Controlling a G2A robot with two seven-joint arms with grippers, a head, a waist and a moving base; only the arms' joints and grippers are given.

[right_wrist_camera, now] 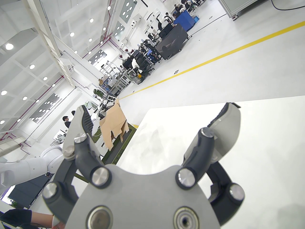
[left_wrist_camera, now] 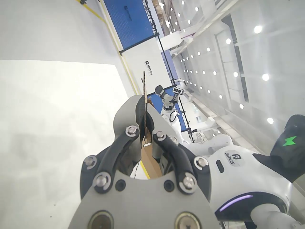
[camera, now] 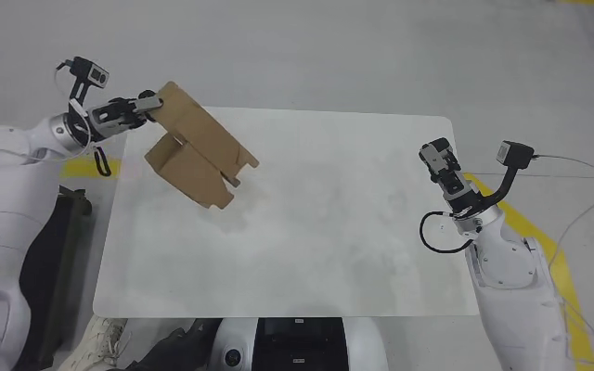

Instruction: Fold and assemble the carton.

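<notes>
**Carton pinched at the table's far left corner**

A flat piece of brown corrugated cardboard, the carton (camera: 200,148), is held in the air over the far left corner of the table (camera: 325,269). It is partly folded. Two long panels are seen angled against each other, with cut flaps and a notched tab along the edge that points toward the table's middle. One thin, raw edge of the board is pinched between the dark ribbed pads of the left gripper (left_wrist_camera: 144,110), which is pressed together on it just outside that corner.

The table is white and matt, with rounded corners and faint grey smudges. The right gripper (camera: 434,156) is placed at the table's right edge, its curved fingers spread wide. It is well apart from the carton, with the table's whole middle between them.
</notes>
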